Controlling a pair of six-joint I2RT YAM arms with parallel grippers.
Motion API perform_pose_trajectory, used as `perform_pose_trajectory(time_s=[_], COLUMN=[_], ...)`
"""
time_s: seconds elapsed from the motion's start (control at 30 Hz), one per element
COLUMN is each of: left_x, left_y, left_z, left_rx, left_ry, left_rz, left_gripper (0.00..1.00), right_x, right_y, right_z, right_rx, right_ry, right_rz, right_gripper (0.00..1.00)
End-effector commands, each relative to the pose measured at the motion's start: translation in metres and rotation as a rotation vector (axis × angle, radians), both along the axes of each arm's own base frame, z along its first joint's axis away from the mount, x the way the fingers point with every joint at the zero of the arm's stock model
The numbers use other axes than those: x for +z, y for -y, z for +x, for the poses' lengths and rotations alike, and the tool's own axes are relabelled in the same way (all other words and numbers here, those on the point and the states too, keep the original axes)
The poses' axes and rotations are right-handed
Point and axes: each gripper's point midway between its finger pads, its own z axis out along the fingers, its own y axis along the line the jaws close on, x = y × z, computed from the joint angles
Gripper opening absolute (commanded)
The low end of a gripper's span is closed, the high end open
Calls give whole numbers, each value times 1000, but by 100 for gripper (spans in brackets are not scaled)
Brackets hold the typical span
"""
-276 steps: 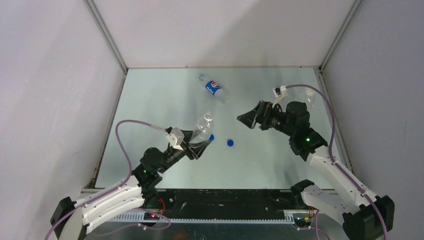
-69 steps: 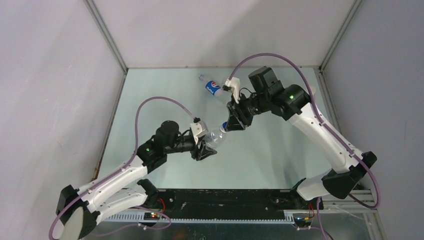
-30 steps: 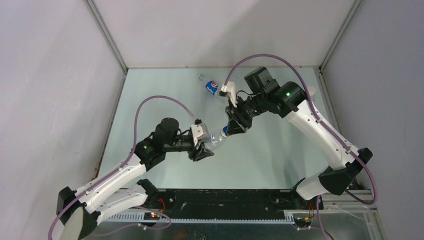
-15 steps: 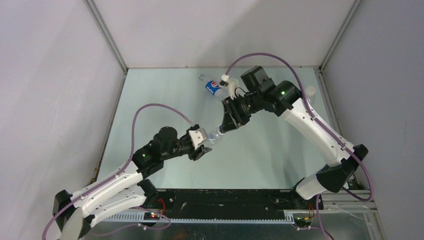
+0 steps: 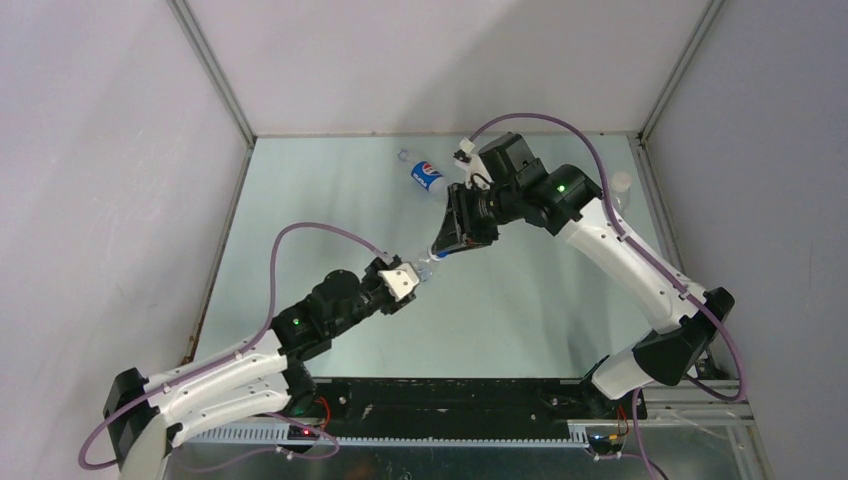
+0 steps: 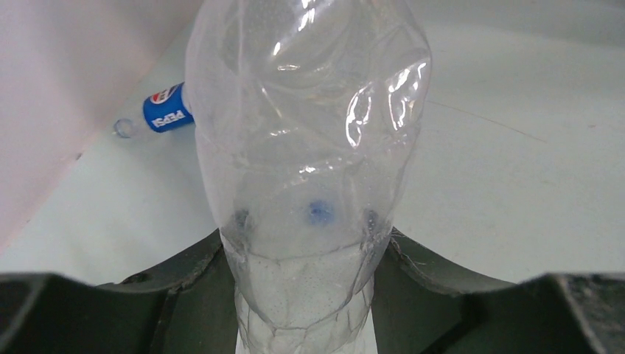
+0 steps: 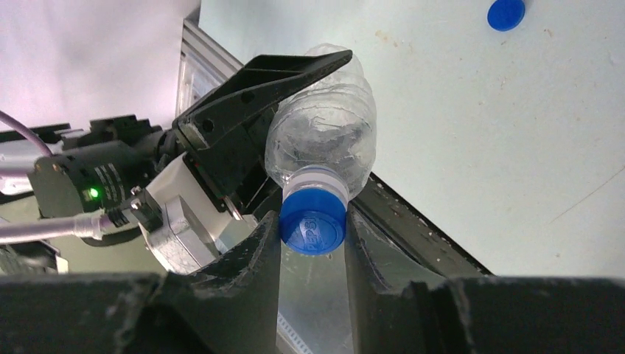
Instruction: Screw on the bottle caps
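Observation:
A plain clear bottle (image 5: 424, 267) (image 6: 306, 147) is held in the air over the middle of the table, with my left gripper (image 5: 412, 278) (image 6: 306, 295) shut on its lower body. A blue cap (image 7: 313, 223) sits on its neck. My right gripper (image 5: 441, 250) (image 7: 313, 228) is shut on this cap, one finger on each side. The Pepsi bottle (image 5: 426, 175) (image 6: 168, 110) lies uncapped at the back of the table. A second blue cap (image 7: 506, 13) lies loose on the table surface.
A pale bottle-like thing (image 5: 621, 184) shows at the right edge of the table, half behind the right arm. Side walls and metal frame rails (image 5: 215, 85) close the table in on the left, back and right.
The right wrist has turned around the cap and its gripper has shut on it. The left arm has turned the bottle in about the same place. The left grip has not changed.

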Motion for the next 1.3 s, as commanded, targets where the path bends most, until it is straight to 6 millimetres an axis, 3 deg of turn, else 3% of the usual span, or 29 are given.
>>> perform_pose_trajectory(time_s=[0.0,0.1,0.37,0.5,0.63,0.67,0.7,0.73,0.77,0.8,0.83,1.0,1.27], left_x=[107,98,59,46,35,31,30,28,29,27,28,39,51], left_y=[17,12,-3,-5,-2,0,2,6,9,13,16,30,47], left_z=[-1,0,8,14,12,10,9,4,1,-5,-9,-36,-62], left_rx=[-26,-3,92,129,100,70,53,2,-20,-86,-119,-372,-625], left_ry=[258,226,154,121,43,14,-17,-51,-81,-114,-146,-258,-347], left_rz=[-286,-270,-197,-142,-134,-134,-150,-154,-173,-181,-197,-266,-249], left_gripper=[0,0,0,0,0,0,0,0,0,0,0,0,0], right_x=[4,14,50,69,87,84,95,87,101,86,102,94,82], right_y=[-23,-24,-16,-9,4,7,10,13,16,19,25,50,57], right_z=[7,11,23,22,14,13,7,5,-3,-6,-15,-38,-46], right_rx=[-64,-77,-95,-74,-3,38,66,114,150,207,237,426,613], right_ry=[-10,17,197,301,448,497,551,601,671,717,804,1058,1155], right_rz=[45,62,111,134,155,144,181,168,222,203,261,300,327], right_gripper=[9,19,64,76,79,79,79,79,79,79,80,81,78])
